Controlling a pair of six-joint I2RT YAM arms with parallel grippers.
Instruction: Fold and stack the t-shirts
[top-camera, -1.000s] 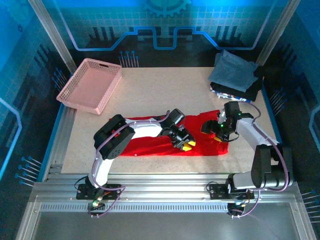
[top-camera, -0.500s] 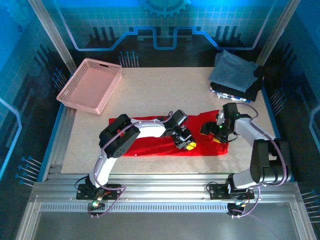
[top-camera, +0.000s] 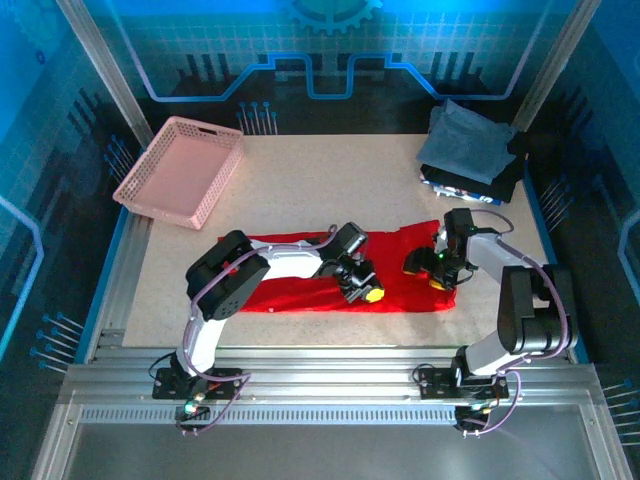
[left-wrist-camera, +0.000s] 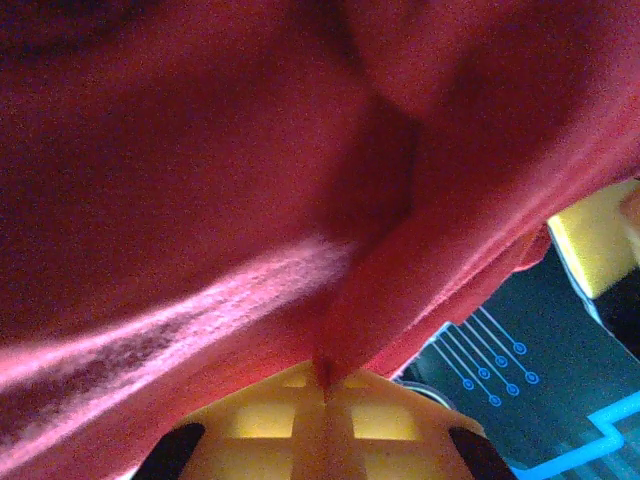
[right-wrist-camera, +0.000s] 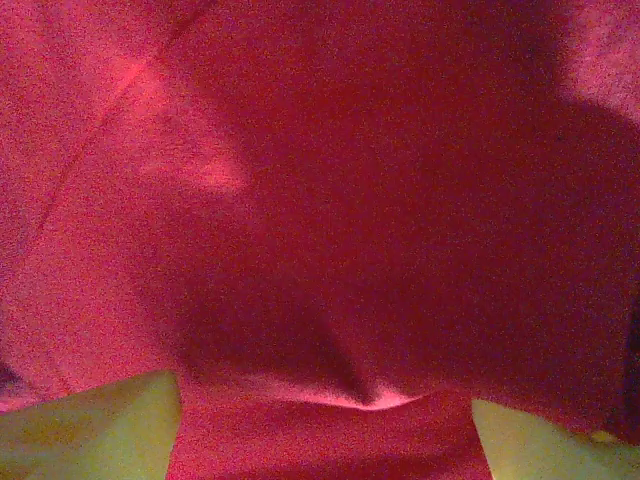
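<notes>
The red t-shirt (top-camera: 400, 262) lies spread flat across the near middle of the table. My left gripper (top-camera: 367, 292) rests low on its middle. In the left wrist view the yellow jaws meet with a ridge of the red t-shirt (left-wrist-camera: 250, 180) pinched between them, so the left gripper (left-wrist-camera: 325, 385) is shut on it. My right gripper (top-camera: 428, 273) sits on the shirt's right end. Its yellow fingers (right-wrist-camera: 90, 425) stand wide apart, and a fold of the red cloth (right-wrist-camera: 330, 200) lies between them, not clamped. A folded grey-blue shirt (top-camera: 468, 145) tops a dark shirt (top-camera: 507, 180) at the back right.
A pink mesh basket (top-camera: 180, 170) stands at the back left of the table (top-camera: 330, 180). The shirt stack lies close to the right frame post. Aluminium rails run along the table's near edge, beside the arm bases.
My left gripper has shifted slightly right and then back left on the shirt. The right gripper has slid a little nearer on the shirt's right end. The shirt stays flat.
</notes>
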